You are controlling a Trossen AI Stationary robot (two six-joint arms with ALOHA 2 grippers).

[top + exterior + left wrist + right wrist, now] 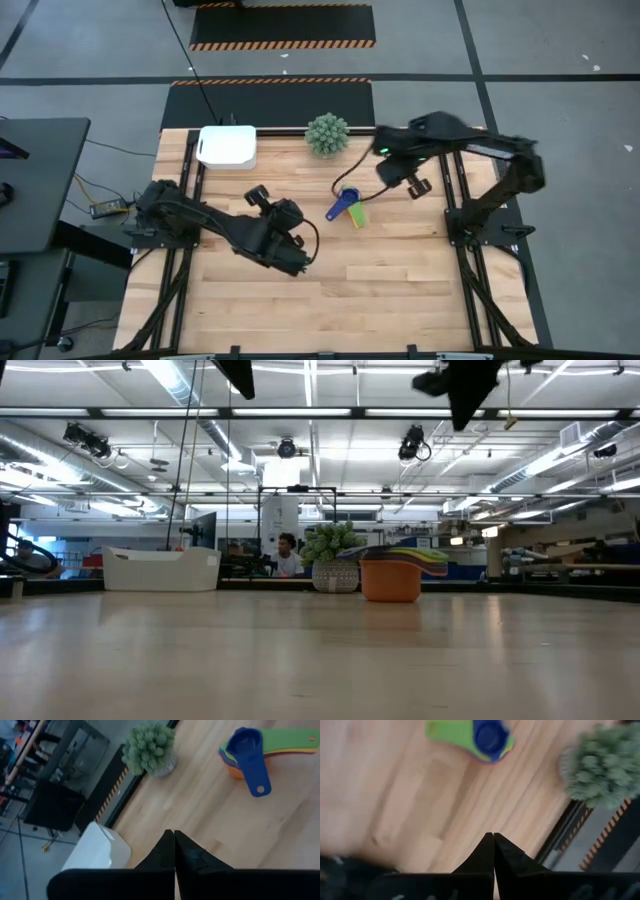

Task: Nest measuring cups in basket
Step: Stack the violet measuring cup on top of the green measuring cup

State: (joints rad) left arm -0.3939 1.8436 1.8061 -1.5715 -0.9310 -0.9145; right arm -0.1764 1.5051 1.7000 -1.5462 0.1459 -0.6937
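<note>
**Cups stacked, basket still empty of them**

We see the measuring cups already nested into one stack on the bare wood, a little right of the table's middle, with the blue one on top and green and yellow handles fanned out beneath it. In the low view an orange cup sits at the bottom of the pile. The basket stands well apart from them at the far left of the table, and we can see no cup in it. So we judge the nesting done and the move into the basket still to come.

Our left gripper hangs over the middle of the table, left of the stack, its fingers pressed together with nothing between them. Our right gripper is raised just right of the stack, also closed up tight and empty.

The table is pale wooden planking, otherwise holding only a small spiky green plant at the far edge, between basket and cups. Beyond it lies a grey floor with striped hazard mats, and the low view shows a big lit workshop with a person seated far off.
</note>
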